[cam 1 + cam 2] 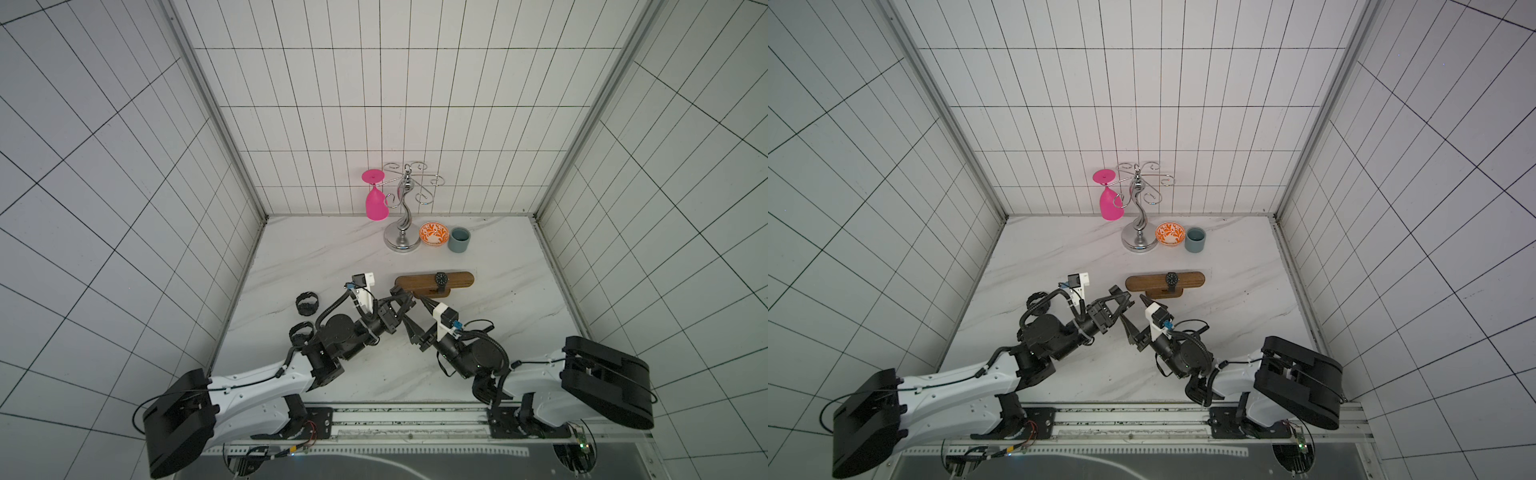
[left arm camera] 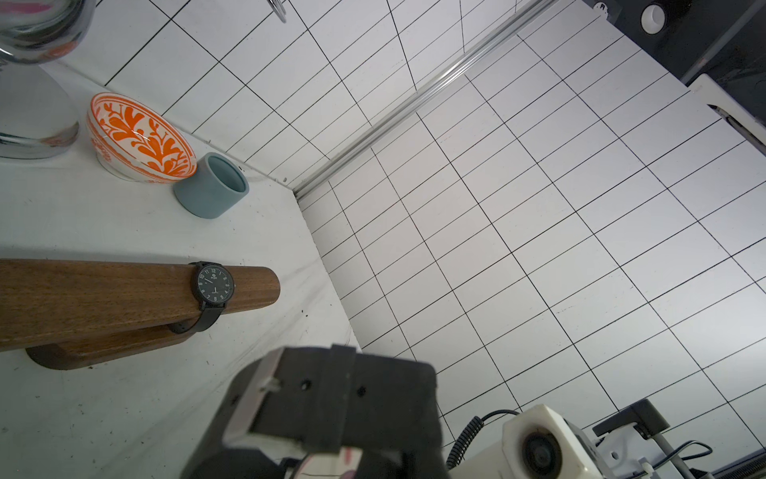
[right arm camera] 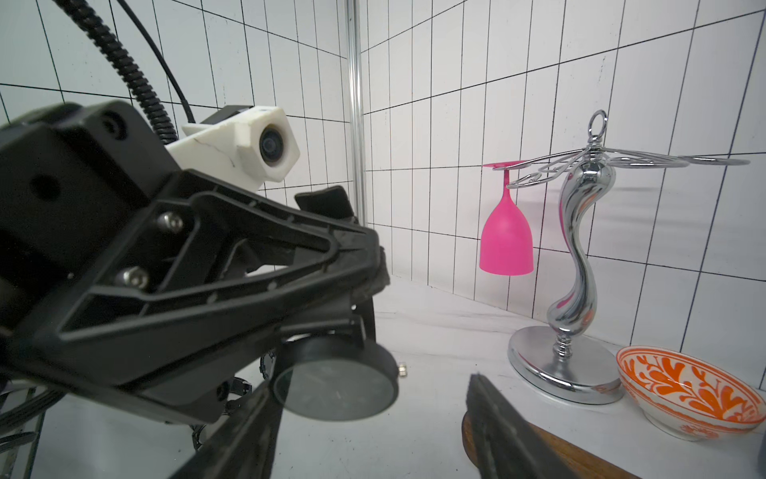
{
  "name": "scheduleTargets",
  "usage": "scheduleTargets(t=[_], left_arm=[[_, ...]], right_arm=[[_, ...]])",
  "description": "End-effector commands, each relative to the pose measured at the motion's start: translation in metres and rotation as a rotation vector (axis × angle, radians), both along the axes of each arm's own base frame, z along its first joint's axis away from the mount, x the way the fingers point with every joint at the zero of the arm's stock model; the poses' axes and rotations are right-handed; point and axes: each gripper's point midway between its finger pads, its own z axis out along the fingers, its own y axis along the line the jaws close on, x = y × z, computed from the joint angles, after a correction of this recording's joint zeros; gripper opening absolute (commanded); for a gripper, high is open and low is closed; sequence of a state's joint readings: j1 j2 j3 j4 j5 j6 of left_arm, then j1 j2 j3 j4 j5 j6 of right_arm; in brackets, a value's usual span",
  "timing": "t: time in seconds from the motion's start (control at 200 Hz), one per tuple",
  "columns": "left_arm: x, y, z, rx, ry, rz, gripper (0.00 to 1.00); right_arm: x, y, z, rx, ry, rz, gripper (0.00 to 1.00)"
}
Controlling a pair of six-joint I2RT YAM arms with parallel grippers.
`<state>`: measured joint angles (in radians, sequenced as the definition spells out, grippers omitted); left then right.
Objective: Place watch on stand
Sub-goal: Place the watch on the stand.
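Observation:
The stand (image 1: 415,281) (image 1: 1146,282) (image 2: 103,298), a brown wooden bar on a brown base, lies mid-table. A black watch (image 1: 441,279) (image 1: 1171,279) (image 2: 212,283) is strapped around the bar. My left gripper (image 1: 405,296) (image 1: 1127,296) (image 3: 373,273) is by the bar's left end, shut on the strap of a second black watch (image 3: 335,385) that hangs under its tips. My right gripper (image 1: 415,316) (image 1: 1136,313) (image 3: 373,419) is open just in front of it. In the right wrist view the hanging watch's face shows between the right fingers (image 3: 497,419). The left wrist view hides the held watch.
At the back stand a chrome glass rack (image 1: 402,241) with a pink glass (image 1: 376,203) hanging on it, an orange-patterned bowl (image 1: 433,233) and a grey-blue cup (image 1: 459,240). Two black rings (image 1: 306,302) (image 1: 301,332) lie left of the left arm.

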<state>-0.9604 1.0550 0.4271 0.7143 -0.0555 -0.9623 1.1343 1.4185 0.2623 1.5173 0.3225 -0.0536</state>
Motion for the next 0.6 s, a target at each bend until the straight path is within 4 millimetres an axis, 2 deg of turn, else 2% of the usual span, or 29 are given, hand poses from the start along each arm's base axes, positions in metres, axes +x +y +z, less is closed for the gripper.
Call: scheduleTargets(t=[0.0,0.595], left_arm=[[0.0041,0.0019,0.0099,-0.029,0.005,0.031,0.0],[0.0,-0.0009,0.0069,-0.033,0.019,0.034,0.0]], right_arm=[[-0.0051,-0.0083,0.0258,0.098,-0.061,-0.016,0.69],[-0.009,0.0013,0.027,0.071,-0.081,0.009,0.57]])
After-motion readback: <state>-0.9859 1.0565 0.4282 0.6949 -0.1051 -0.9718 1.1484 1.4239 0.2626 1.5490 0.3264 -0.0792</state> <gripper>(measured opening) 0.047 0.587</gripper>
